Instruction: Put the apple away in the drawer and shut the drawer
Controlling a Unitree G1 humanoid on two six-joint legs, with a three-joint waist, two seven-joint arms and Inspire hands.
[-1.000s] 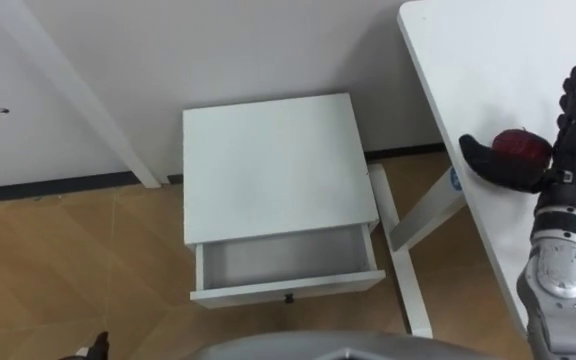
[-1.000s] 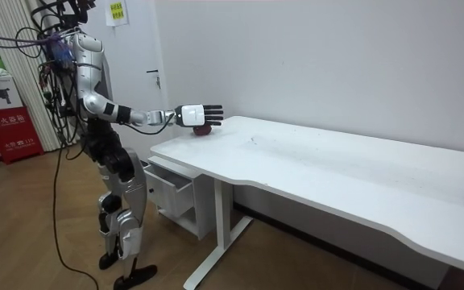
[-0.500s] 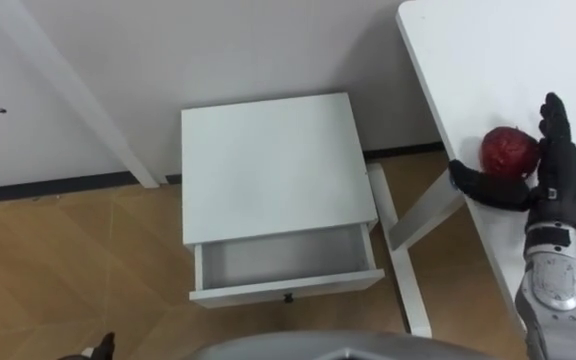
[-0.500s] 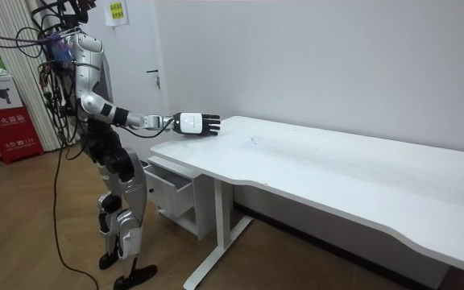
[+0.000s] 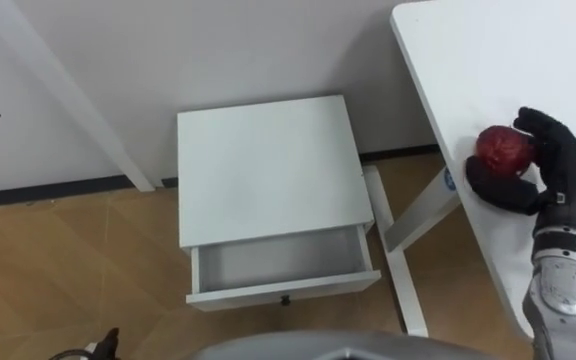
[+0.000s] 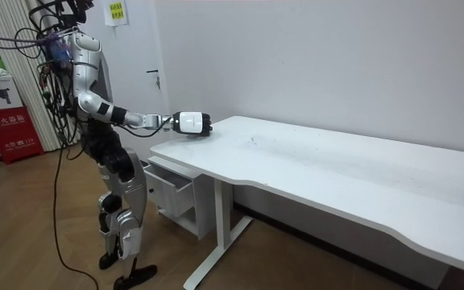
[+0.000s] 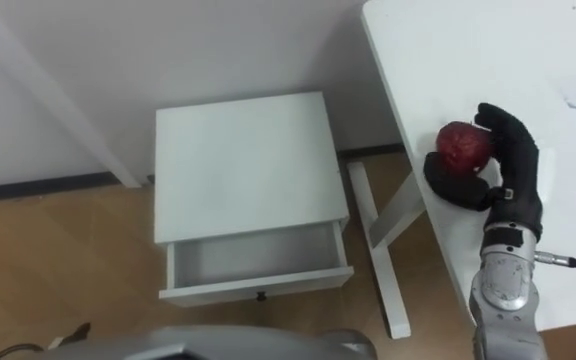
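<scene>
The left hand (image 5: pixel 103 345) sits at the lower-left edge, grip untellable. The white square cabinet (image 5: pixel 268 160) has its drawer (image 5: pixel 280 262) pulled out, bare inside. At the white desk (image 5: pixel 508 60) edge the right hand (image 5: pixel 553 175) is closing round the round red apple (image 5: pixel 503 150); the room view shows the robot standing upright there.

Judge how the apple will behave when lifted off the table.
The apple is round, so it would probably roll if loosed on the flat table. Likely rigid, and its smooth skin may slip, though the right hand curls round it.

Right arm outstretched, right robot hand (image 5: pixel 560 175) fingers and thumb curled inward
</scene>
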